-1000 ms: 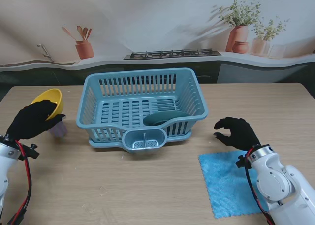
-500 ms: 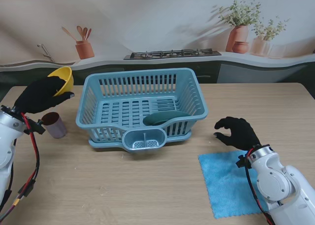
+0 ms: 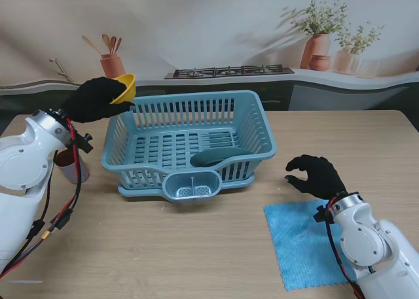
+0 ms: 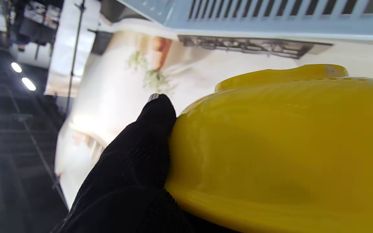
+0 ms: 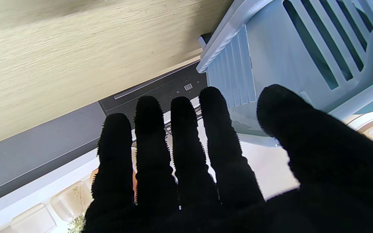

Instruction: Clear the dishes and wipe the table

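Fingers (image 4: 155,113) of my left hand (image 3: 95,99) clamp the yellow bowl (image 3: 124,87), now lifted from the tabletop to the dish rack (image 3: 186,142) rim; right hand (image 3: 315,175) hovers spread, empty.

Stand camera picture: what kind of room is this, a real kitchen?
Probably a pretend kitchen: the stove and plant pots look printed on a backdrop. The blue dish rack and wooden table are real.
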{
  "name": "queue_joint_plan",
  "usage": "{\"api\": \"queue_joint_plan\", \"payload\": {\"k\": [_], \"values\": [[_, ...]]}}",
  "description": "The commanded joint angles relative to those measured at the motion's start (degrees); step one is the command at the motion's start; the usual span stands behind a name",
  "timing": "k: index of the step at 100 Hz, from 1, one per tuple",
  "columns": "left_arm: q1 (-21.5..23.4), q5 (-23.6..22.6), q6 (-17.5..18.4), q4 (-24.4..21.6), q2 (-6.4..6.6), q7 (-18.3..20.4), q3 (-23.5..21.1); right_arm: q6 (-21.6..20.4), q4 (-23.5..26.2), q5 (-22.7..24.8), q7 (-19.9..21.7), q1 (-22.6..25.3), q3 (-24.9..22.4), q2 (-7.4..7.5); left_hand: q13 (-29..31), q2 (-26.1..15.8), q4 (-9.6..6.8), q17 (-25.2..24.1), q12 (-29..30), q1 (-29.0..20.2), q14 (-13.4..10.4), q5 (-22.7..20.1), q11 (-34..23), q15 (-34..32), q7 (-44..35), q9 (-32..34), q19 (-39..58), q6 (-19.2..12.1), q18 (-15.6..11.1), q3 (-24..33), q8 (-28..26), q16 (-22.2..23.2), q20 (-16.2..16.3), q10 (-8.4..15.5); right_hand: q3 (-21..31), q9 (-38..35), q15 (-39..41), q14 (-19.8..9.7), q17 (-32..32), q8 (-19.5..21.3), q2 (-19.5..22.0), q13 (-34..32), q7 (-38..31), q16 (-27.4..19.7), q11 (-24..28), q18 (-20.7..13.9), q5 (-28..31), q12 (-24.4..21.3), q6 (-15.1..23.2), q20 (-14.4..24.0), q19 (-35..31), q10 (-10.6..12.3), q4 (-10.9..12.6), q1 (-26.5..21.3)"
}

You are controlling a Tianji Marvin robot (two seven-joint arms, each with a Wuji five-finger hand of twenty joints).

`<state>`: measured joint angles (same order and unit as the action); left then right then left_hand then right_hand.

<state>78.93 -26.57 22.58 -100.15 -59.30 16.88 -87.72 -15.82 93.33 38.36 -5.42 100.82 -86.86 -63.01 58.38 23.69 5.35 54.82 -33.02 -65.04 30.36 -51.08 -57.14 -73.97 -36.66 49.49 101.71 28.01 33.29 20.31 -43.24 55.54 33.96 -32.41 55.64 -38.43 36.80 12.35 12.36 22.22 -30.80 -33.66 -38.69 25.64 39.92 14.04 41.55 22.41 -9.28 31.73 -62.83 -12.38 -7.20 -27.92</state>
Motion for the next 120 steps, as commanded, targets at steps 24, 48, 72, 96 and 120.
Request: {"api": "queue_joint_plan", "payload": {"k": [24, 48, 72, 96, 120], "values": [[-7.3, 1.4, -5.1, 1.9, -0.46, 3.4, 8.6, -0.1, -0.3, 0.0, 0.0, 0.2, -0.1, -0.32, 1.2, -1.2, 0.15, 4.5, -1.1, -5.0, 3.7, -1.5, -1.8, -2.8, -1.2, 1.9, 12.4, -9.7, -9.9, 8.5, -0.6, 0.1, -2.1, -1.2, 0.5, 1.1, -0.6, -1.1, -0.7, 0.6, 0.4, 1.2, 0.3, -0.5, -0.6, -1.7, -1.1, -0.7, -0.5, 0.4, 0.5, 0.5, 2.3, -0.6], [-11.5, 1.0, -8.5, 5.8, -1.15, 2.4, 15.1, -0.2, -0.5, 0.0, -0.3, 0.3, -0.1, -0.37, 0.9, -1.0, 0.18, 3.8, -1.0, -4.9, 3.7, -1.6, -1.6, -2.4, -1.1, 1.9, 12.0, -9.8, -9.8, 8.7, -0.5, -0.1, -2.2, -1.1, 0.5, 1.1, -0.6, -1.1, -0.7, 0.6, 0.4, 1.2, 0.4, -0.5, -0.6, -1.9, -1.1, -0.6, -0.5, 0.4, 0.5, 0.5, 2.3, -0.6], [-15.7, 1.1, -11.5, 10.2, -1.99, 0.9, 21.0, 0.0, -0.7, -0.1, -0.6, 0.4, -0.1, -0.44, 0.7, -0.8, 0.25, 2.9, -0.9, -4.6, 4.0, -1.8, -1.5, -1.5, -1.0, 2.0, 11.2, -9.9, -8.7, 9.0, -0.1, -0.5, -2.1, -1.1, 0.5, 1.1, -0.6, -1.2, -0.8, 0.6, 0.4, 1.2, 0.4, -0.5, -0.6, -1.8, -1.1, -0.7, -0.4, 0.4, 0.5, 0.5, 2.3, -0.6], [-20.0, 1.4, -14.5, 14.7, -2.63, 0.9, 26.5, -0.1, -0.9, -0.3, -0.9, 0.4, -0.1, -0.5, 0.6, -0.7, 0.3, 2.7, -0.9, -4.5, 4.1, -1.9, -1.5, -1.1, -0.9, 1.9, 10.9, -10.0, -8.4, 9.2, 0.1, -0.7, -1.9, -1.1, 0.4, 1.1, -0.6, -1.1, -0.8, 0.6, 0.4, 1.2, 0.4, -0.5, -0.6, -1.8, -1.1, -0.6, -0.4, 0.4, 0.6, 0.6, 2.3, -0.6], [-24.1, 1.8, -17.0, 19.7, -3.63, -0.5, 31.7, -0.1, -1.1, -0.2, -1.2, 0.5, -0.2, -0.56, 0.6, -0.4, 0.35, 2.5, -0.5, -4.3, 4.5, -2.2, -0.6, -0.6, -0.7, 2.3, 10.5, -9.9, -7.8, 9.7, 0.8, -1.0, -1.5, -1.0, 0.4, 1.1, -0.6, -1.1, -0.8, 0.6, 0.5, 1.3, 0.4, -0.5, -0.6, -1.8, -1.0, -0.6, -0.5, 0.4, 0.6, 0.6, 2.3, -0.7]]}}
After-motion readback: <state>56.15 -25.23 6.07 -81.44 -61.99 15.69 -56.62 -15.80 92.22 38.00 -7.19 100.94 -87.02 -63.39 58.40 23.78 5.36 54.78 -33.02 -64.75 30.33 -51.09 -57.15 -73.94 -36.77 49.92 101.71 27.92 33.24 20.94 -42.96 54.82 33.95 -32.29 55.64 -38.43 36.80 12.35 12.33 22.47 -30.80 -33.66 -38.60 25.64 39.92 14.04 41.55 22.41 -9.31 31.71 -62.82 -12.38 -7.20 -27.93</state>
